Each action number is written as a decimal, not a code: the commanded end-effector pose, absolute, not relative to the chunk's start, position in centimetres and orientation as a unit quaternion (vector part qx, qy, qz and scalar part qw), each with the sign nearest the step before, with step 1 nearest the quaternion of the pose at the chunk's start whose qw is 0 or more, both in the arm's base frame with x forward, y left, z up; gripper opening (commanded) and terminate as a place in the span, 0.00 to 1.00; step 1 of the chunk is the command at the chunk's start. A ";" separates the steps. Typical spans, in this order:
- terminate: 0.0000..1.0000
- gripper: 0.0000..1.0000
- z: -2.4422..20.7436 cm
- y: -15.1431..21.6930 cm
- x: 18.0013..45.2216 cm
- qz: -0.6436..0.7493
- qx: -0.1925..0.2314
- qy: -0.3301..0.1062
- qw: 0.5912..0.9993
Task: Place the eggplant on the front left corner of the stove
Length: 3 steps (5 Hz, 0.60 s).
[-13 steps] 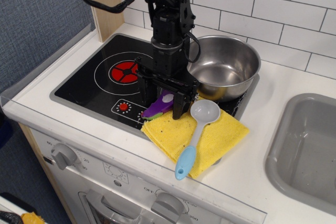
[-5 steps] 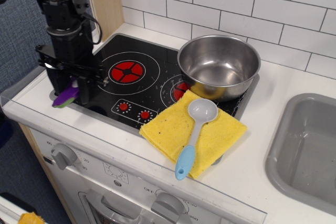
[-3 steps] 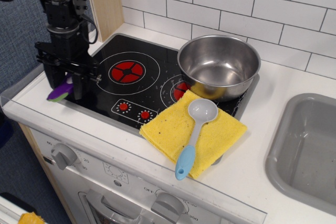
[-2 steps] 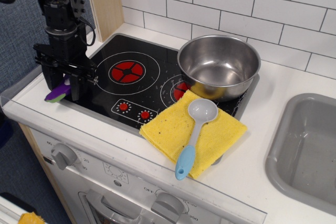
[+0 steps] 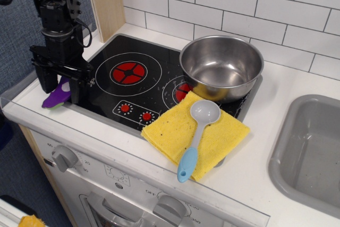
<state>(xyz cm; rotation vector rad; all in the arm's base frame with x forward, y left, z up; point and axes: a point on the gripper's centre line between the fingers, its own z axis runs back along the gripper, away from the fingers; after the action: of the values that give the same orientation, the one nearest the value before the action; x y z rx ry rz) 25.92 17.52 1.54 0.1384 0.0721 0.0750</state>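
Shifted further left since earlier, pincer (image 5: 61,90) around eggplant (image 5: 56,97), stem end half hidden, over stove (image 5: 101,97) corner rim

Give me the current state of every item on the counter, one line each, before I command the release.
gripper: low at the stove's front left corner, fingers either side of the eggplant; grip unclear.
eggplant: between the fingers, lying across the front left rim.
stove: burners bare on the left side.
pot: upright, empty, on the right burner.
yellow cloth: flat, overlapping the stove's front edge.
spoon: lying on the cloth, bowl up.
sink: empty.
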 end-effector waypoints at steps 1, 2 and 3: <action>0.00 1.00 7.3 17.1 26.5 0.034 0.094 -0.030 0.995; 0.00 1.00 10.2 16.4 25.9 0.029 0.098 -0.055 0.993; 0.00 1.00 10.9 15.5 25.5 0.017 0.089 -0.058 0.994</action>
<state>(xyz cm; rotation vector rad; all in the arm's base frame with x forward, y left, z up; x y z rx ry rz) 25.53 15.70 9.21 0.1528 -0.0651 0.0451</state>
